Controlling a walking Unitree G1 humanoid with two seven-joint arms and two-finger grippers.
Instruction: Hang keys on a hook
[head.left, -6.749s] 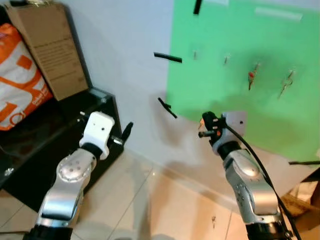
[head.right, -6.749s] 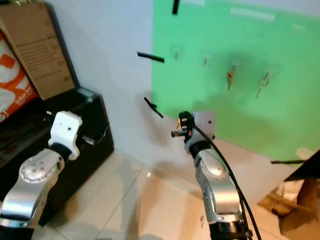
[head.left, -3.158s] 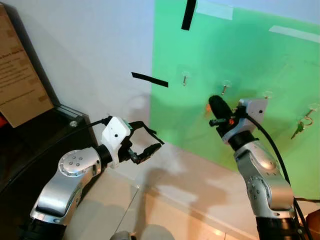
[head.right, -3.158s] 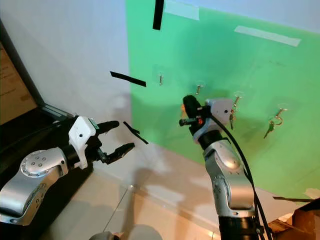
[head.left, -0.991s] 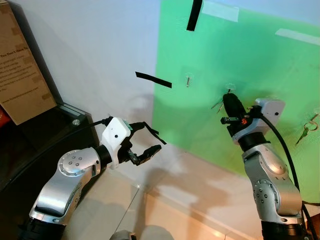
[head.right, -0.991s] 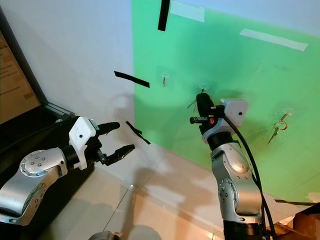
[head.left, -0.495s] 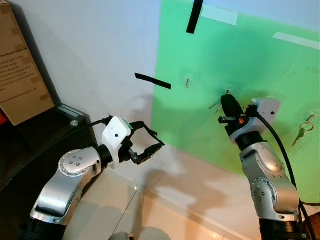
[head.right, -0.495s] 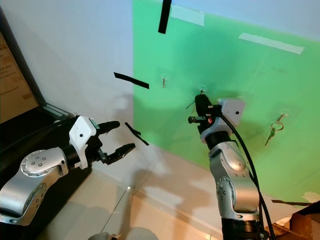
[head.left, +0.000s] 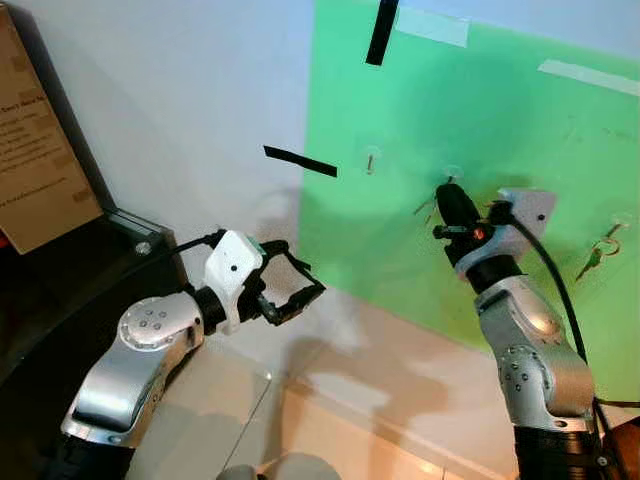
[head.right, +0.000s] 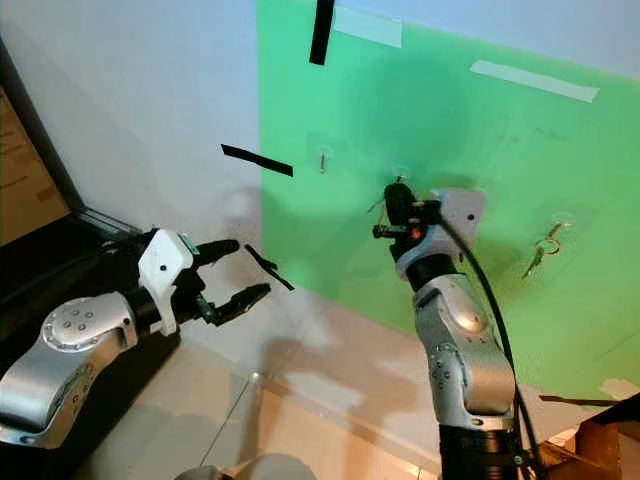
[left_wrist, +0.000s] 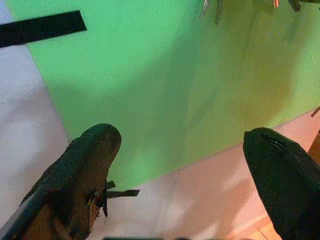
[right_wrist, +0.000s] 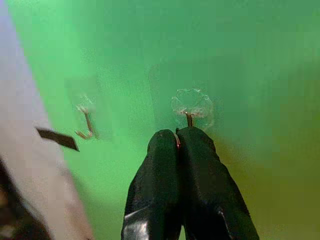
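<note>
We have the right gripper (right_wrist: 176, 142), jaws clamped on the keys (head.left: 428, 209), at the hook (right_wrist: 190, 119); next we slip the ring over it. Left gripper (left_wrist: 180, 150) idles, jaws apart.

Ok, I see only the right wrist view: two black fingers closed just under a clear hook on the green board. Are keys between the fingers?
Observer: It seems so. In the left eye view, silver keys stick out beside the tip of the right gripper, just below the hook.
Operator: Is any other hook already taken?
Observer: Two. Other bunches of keys hang on the two hooks farthest to the robot's right.
Operator: And the left arm?
Observer: The left gripper is open and holds nothing, low beside the edge of the green board.
</note>
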